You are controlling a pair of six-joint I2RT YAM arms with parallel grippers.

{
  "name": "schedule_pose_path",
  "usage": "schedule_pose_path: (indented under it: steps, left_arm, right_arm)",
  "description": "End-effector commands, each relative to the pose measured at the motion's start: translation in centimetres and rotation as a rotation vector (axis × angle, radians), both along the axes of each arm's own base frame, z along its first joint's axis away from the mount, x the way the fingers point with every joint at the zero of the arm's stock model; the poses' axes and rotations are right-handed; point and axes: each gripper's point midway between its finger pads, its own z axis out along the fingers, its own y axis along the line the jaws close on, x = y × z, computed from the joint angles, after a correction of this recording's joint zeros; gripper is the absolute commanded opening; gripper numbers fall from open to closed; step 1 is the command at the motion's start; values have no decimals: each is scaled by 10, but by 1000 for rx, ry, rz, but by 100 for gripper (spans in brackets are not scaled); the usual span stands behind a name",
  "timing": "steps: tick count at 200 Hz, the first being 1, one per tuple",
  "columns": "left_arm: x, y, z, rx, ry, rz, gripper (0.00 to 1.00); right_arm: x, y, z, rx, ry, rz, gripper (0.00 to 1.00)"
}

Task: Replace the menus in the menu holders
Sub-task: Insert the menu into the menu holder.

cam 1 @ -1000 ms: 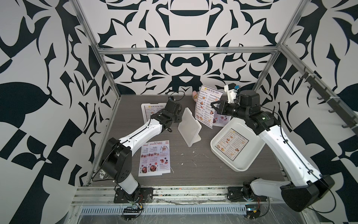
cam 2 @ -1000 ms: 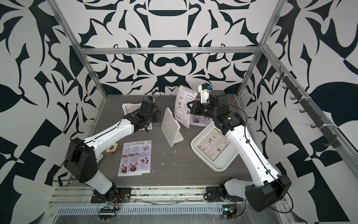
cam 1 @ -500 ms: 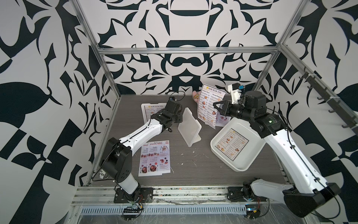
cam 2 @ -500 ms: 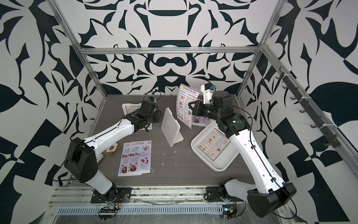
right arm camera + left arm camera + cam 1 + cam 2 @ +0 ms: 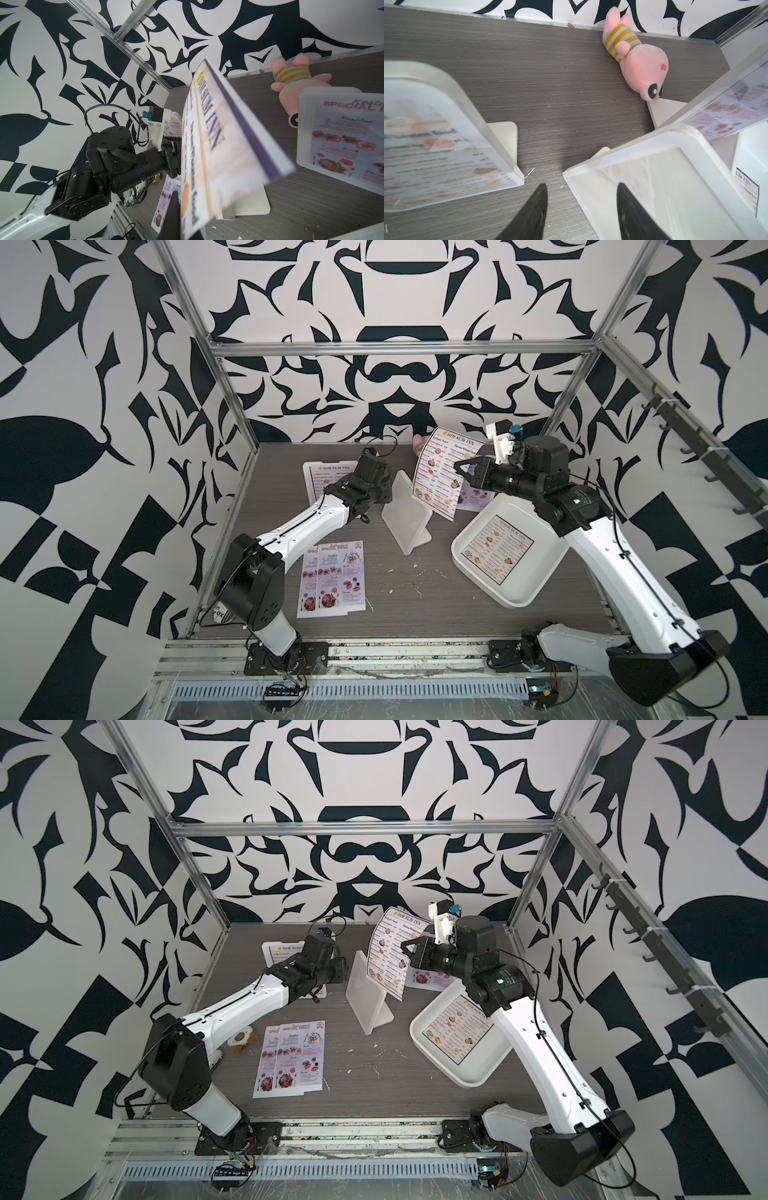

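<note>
- My right end effector (image 5: 458, 473) is clenched on one long edge of a DIM SUM INN menu (image 5: 440, 472). It holds the menu upright in the air, slightly curved.
- The held sheet is white with a black border, a yellow emblem beside the heading and rows of small food photos.
- It hangs over the counter (image 5: 415, 605), just behind the bare holder (image 5: 405, 516) and in front of the SPECIAL MENU holder (image 5: 340, 141).
- My left end effector (image 5: 581, 197) is released, its fingers (image 5: 535, 209) spread. The bare holder's side edge lies between them, and I cannot tell whether either finger touches it.
- The bare holder is white with rounded corners and leans back on its foot at mid-counter.
- The back-left holder (image 5: 320, 481) carries a DIM SUM INN sheet.
- The SPECIAL MENU holder shows a pink sheet with red lettering.
- The white tray (image 5: 519, 601), on the right of the counter, holds one flat DIM SUM INN sheet (image 5: 496, 549).
- Two SPECIAL MENU sheets (image 5: 336, 578) lie overlapped on the counter beside my left arm.
</note>
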Motion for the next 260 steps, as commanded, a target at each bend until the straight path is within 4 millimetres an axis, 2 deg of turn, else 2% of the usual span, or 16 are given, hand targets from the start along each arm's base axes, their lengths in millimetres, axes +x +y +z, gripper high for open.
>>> schedule_pose_path:
  steps: [1, 46, 79, 110, 160, 201, 260]
  left_arm:
    - [2, 2, -4, 13, 0, 9, 56]
    - [2, 2, -3, 17, -1, 9, 56]
    - [1, 3, -5, 16, 2, 10, 56]
    - [1, 3, -5, 17, 3, 9, 56]
    - [0, 4, -4, 16, 1, 11, 56]
    - [0, 5, -3, 19, -3, 13, 56]
    - [0, 5, -5, 23, 0, 15, 56]
  right_arm:
    - [-2, -1, 19, 33, -62, 2, 0]
    - [-1, -9, 25, 21, -111, -43, 0]
    - [0, -7, 23, 25, -100, -29, 0]
    - [-2, -10, 29, 35, -124, -40, 0]
    - [4, -15, 20, 20, -111, -62, 0]
    - [4, -10, 16, 36, -86, -32, 0]
    - [-1, -6, 25, 64, -106, -5, 0]
